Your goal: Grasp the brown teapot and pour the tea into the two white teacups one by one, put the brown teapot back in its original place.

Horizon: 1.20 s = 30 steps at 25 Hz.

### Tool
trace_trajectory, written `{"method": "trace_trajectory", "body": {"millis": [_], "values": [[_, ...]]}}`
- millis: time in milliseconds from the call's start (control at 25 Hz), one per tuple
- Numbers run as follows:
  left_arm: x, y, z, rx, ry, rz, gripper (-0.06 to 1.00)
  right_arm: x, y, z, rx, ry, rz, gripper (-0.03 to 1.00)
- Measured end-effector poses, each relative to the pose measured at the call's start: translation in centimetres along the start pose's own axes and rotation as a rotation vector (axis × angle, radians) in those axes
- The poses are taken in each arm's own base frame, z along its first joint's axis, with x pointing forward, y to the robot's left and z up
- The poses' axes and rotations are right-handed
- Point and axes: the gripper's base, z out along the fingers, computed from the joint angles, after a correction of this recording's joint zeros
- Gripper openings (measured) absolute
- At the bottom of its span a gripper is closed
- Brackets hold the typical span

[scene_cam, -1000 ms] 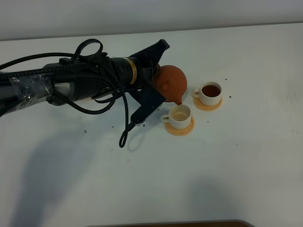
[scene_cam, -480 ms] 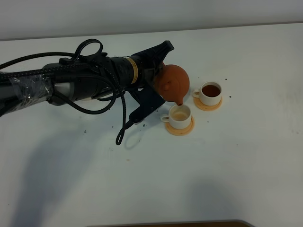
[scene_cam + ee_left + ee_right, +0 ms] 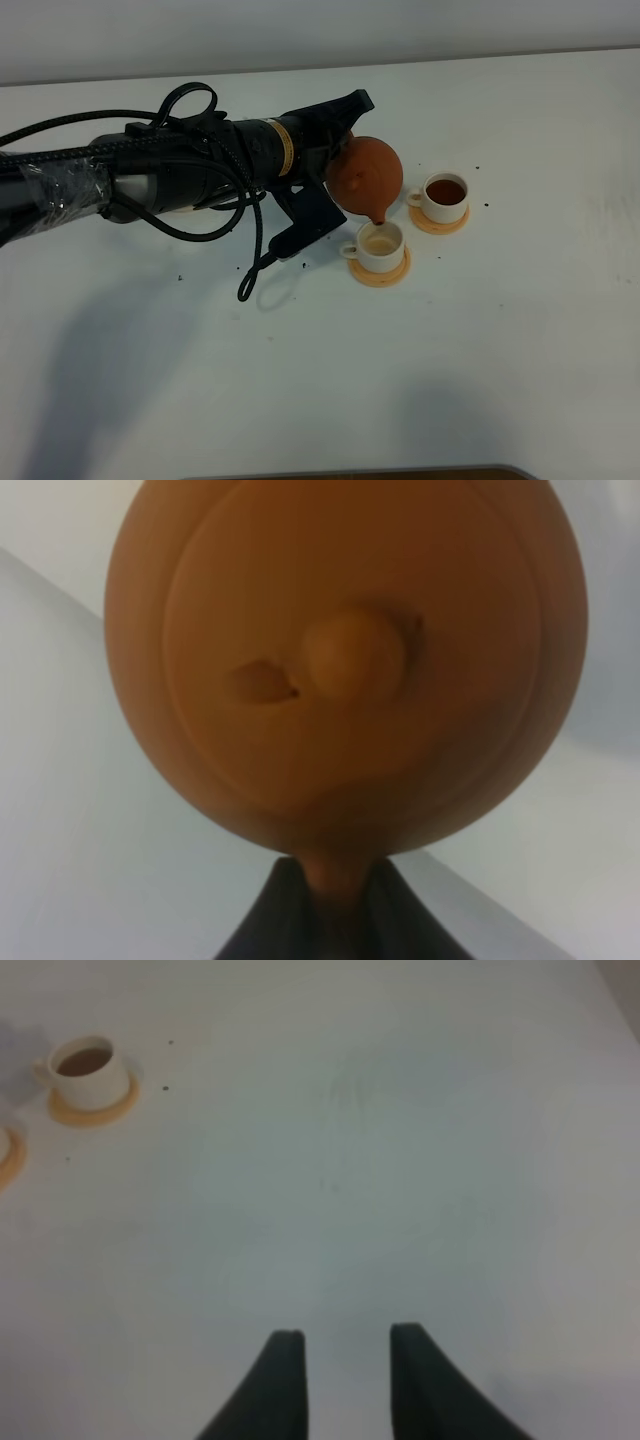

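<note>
**You are tipping the brown teapot [image 3: 368, 176] just beside the dark-tea teacup [image 3: 445, 196].**
From the high camera, your left tool [image 3: 331, 166] is clamping the teapot's handle and holding it tilted off the surface [image 3: 480, 340], spout down over the pale-tea teacup [image 3: 381, 243] next to the dark-tea one. In the left wrist view the brown teapot [image 3: 345, 660] is filling the frame lid-on, with the fingers [image 3: 275, 920] pinching its handle. In the right wrist view your right tool [image 3: 340, 1380] is hanging partly open, gripping nothing, well apart from the dark-tea teacup [image 3: 86, 1068].
</note>
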Motion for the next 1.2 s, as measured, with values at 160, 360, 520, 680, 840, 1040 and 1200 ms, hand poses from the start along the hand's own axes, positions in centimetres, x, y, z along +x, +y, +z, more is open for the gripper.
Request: {"method": "trace_trajectory", "body": {"millis": [160,360,520,680,840,1040,1200], "values": [[0.0,0.1,0.0,-0.014,-0.002,0.037,0.14,0.0,0.0,0.0,0.0,0.0,0.0,0.24],[-0.1,0.3,0.0,-0.037,-0.004,0.086,0.14,0.0,0.0,0.0,0.0,0.0,0.0,0.24],[-0.1,0.6,0.0,-0.064,-0.006,0.125,0.14,0.0,0.0,0.0,0.0,0.0,0.0,0.24],[-0.1,0.7,0.0,-0.079,-0.006,0.165,0.14,0.0,0.0,0.0,0.0,0.0,0.0,0.24],[-0.1,0.8,0.0,-0.094,-0.006,0.194,0.14,0.0,0.0,0.0,0.0,0.0,0.0,0.24],[-0.1,0.9,0.0,-0.106,-0.005,0.214,0.14,0.0,0.0,0.0,0.0,0.0,0.0,0.24],[-0.2,1.1,-0.1,-0.128,-0.006,0.218,0.14,0.0,0.0,0.0,0.0,0.0,0.0,0.24]]}}
